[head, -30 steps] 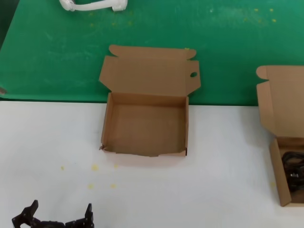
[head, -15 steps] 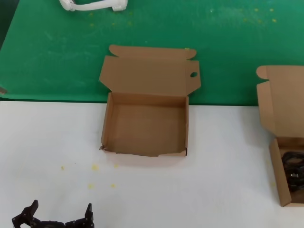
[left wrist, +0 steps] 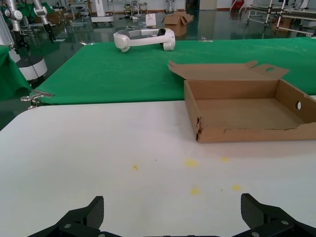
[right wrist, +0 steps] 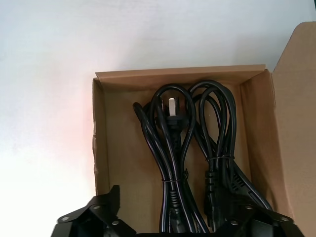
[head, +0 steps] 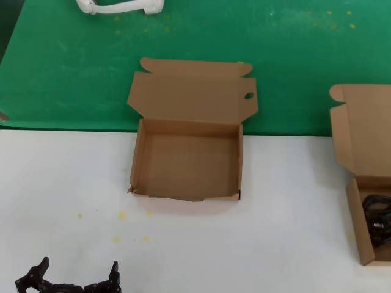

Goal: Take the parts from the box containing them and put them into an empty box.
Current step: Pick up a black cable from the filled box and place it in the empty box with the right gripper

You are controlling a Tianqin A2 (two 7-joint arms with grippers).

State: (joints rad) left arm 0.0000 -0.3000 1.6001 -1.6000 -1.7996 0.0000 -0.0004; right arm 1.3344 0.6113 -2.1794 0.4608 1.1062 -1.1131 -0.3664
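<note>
The empty box (head: 186,162) lies open mid-table, its lid back and a small round hole in one side flap; the left wrist view shows the same box (left wrist: 247,111). At the table's right edge sits the box containing the parts (head: 357,213), with its plain lid raised. Black coiled cables (head: 377,218) lie inside it. In the right wrist view, two cable bundles (right wrist: 170,148) (right wrist: 217,143) lie side by side on the box floor (right wrist: 123,163). My right gripper (right wrist: 180,212) hovers open just over them. My left gripper (head: 76,278) (left wrist: 173,215) waits open near the front left, holding nothing.
A green cloth (head: 73,61) covers the back of the table, with a white headset-like object (head: 119,6) (left wrist: 144,38) on it. The white tabletop (head: 275,244) has a few yellow spots (head: 122,215) in front of the empty box.
</note>
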